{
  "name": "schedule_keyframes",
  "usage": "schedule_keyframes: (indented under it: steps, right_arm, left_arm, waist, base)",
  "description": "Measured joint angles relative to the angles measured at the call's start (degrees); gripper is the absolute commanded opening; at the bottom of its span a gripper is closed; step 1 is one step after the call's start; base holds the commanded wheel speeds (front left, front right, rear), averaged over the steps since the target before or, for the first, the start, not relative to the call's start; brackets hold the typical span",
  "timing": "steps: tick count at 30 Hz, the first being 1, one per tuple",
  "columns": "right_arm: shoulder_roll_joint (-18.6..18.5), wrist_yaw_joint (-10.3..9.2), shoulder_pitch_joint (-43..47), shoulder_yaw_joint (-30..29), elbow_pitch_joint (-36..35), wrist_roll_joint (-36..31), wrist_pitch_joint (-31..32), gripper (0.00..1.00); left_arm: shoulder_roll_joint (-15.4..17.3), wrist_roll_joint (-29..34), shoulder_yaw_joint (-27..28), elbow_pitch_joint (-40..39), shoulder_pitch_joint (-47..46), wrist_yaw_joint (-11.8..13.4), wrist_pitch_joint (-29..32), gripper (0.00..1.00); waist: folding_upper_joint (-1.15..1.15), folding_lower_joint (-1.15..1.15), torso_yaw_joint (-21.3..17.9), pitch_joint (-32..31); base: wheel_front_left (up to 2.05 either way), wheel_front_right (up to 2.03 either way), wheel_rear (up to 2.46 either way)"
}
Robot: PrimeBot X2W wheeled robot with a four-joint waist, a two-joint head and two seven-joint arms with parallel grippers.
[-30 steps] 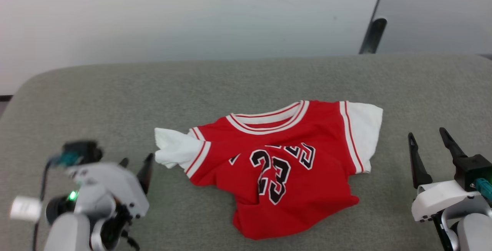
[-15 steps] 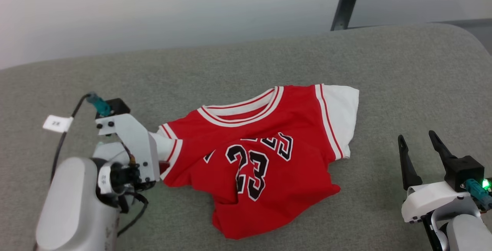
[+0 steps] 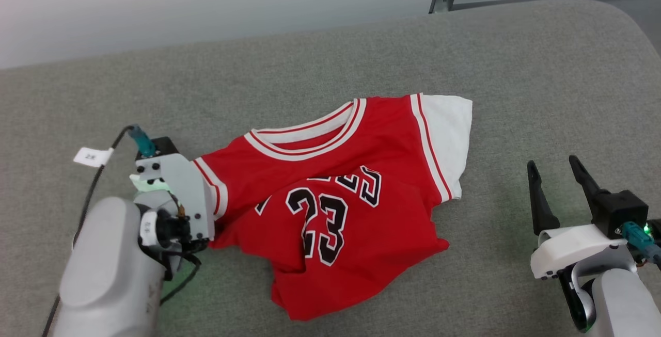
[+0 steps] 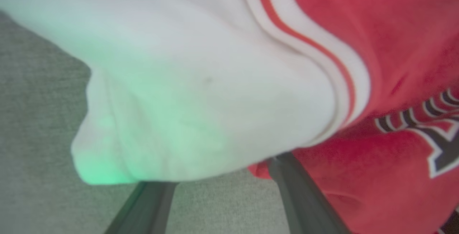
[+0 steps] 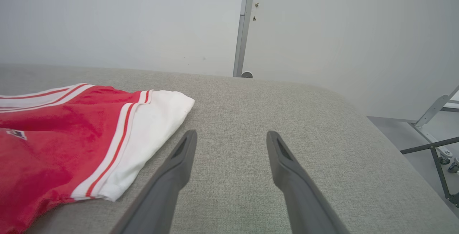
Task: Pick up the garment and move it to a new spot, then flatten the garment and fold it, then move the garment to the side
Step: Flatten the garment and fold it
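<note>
Both claws gape: my left claw point(image 4: 222, 187) is at the small red-and-white jersey T-shirt point(image 3: 335, 197)'s white sleeve point(image 4: 179, 101), my right claw point(image 3: 551, 172) stands well apart.

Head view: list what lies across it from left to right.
White cable tag → left gripper → garment → right gripper, all over the grey cushion.

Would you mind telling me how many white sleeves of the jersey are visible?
2: one sleeve lies flat at the right side of the jersey; the other is bunched at the open left claw.
</note>
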Motion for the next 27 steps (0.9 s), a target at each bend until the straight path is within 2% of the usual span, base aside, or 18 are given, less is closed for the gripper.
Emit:
schedule_keyframes:
  steps: [2,3,4,5,12,18,27]
  right_arm:
    - [0.1,0.00,-0.3,-0.1,-0.3,0.3,0.0,1.00]
    - [0.1,0.00,-0.2,-0.2,-0.3,0.3,0.0,1.00]
    - [0.1,0.00,-0.2,-0.3,-0.4,0.3,0.0,1.00]
    - [0.0,0.00,-0.2,-0.4,-0.5,0.5,0.0,1.00]
    - [-0.1,0.00,0.0,-1.8,-0.9,0.7,0.0,1.00]
    - [0.1,0.00,0.0,-2.0,-0.8,0.7,0.0,1.00]
    - [0.3,0.00,0.0,-1.7,-0.4,1.0,0.0,1.00]
  left_arm:
    - [-0.4,-1.4,0.6,1.7,-0.5,-0.6,0.1,1.00]
    - [-0.2,-2.0,0.8,2.3,-0.7,-0.9,0.2,0.46]
    - [-0.2,-2.4,1.2,2.6,-0.8,-1.1,0.2,0.08]
    - [-0.1,-2.8,1.5,2.8,-0.9,-1.1,0.2,0.00]
    - [0.2,-4.0,1.6,0.0,0.3,-1.2,2.6,0.00]
    - [-0.7,-4.8,1.6,-6.4,5.0,1.8,6.3,0.00]
    - [-1.0,-5.2,-0.5,-18.5,12.6,4.8,15.7,0.00]
  waist:
    - [0.00,0.00,-0.3,0.5]
    - [0.00,0.00,-0.4,0.7]
    - [0.00,0.00,-0.5,0.8]
    - [0.00,0.00,-0.6,0.9]
    - [0.00,0.00,0.4,0.8]
    - [0.00,0.00,1.5,0.4]
    - [0.00,0.00,2.1,0.2]
  base:
    - [0.00,0.00,0.00]
    - [0.00,0.00,0.00]
    - [0.00,0.00,0.00]
    - [0.00,0.00,0.00]
    - [0.00,0.00,0.00]
    - [0.00,0.00,0.00]
    - [0.00,0.00,0.00]
